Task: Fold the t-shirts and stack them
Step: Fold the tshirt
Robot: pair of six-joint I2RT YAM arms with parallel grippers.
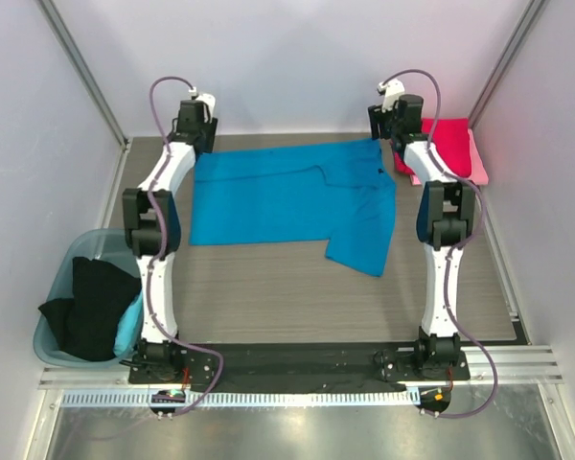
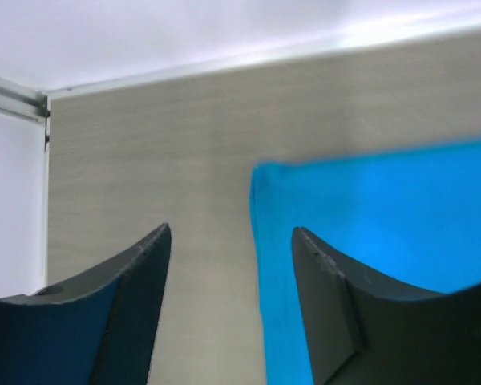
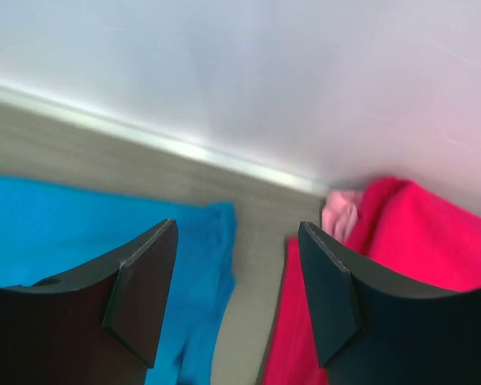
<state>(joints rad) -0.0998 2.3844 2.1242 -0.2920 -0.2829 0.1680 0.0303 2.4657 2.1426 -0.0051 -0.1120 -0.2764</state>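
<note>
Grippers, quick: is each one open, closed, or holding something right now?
Left gripper: jaws open, empty, over the blue t-shirt edge.
Right gripper: jaws open, empty, beside the crimson t-shirt.

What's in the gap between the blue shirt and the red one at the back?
Only a bare strip of table separates the blue shirt from the red shirt, as the right wrist view shows.

Plain pale walls around a grey wood-grain tabletop, metal rail along its near edge.
</note>
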